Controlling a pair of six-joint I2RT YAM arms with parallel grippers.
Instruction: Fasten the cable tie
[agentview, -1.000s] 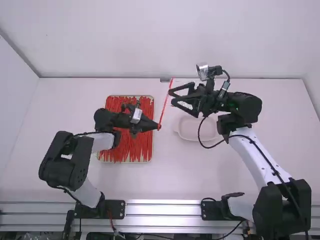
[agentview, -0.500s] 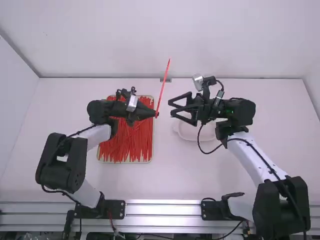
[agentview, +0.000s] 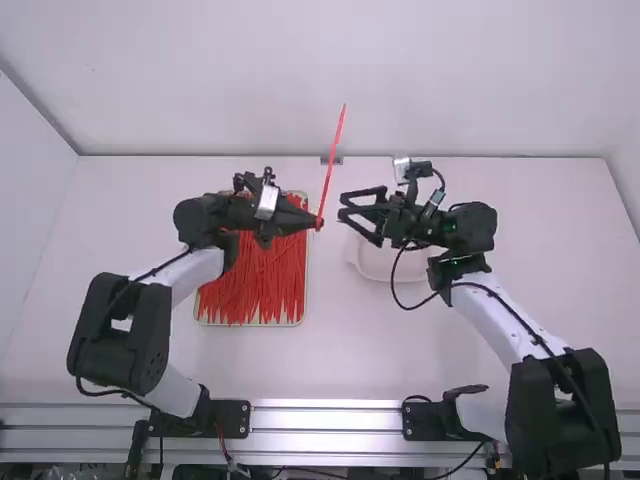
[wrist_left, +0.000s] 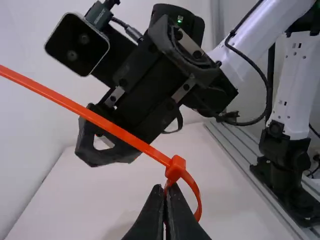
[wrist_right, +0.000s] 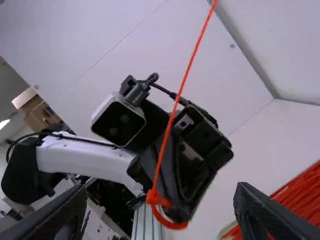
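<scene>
1. Tray (agentview: 304, 292), left of centre in the high view. It is heaped with spare red ties (agentview: 250, 285), which lie on the table untouched.
2. Left gripper (agentview: 312, 224), centre frame, just above the tray's upper right corner. Its jaws are pressed together on the small loop just below the tie's head, the only hold on the tie.
3. Cable tie (agentview: 331, 165), centre frame, raised off the table. The tail is already through the head (wrist_left: 175, 165), leaving a short loop. The long free end slants up toward the top of the frame.
   - Handling, as I judge it: very light, springy thin plastic that is smooth and easy to lose.
   - It will bend rather than break.
   - The best hold for pulling is on the free tail close above the head, where it flexes least.
4. Right gripper (agentview: 346, 210), just right of the tie. Its jaws are spread wide with nothing between them. They face the tie, close beside it but apart from it.
5. White dish (agentview: 372, 268), right of centre, on the table below the right gripper.
</scene>
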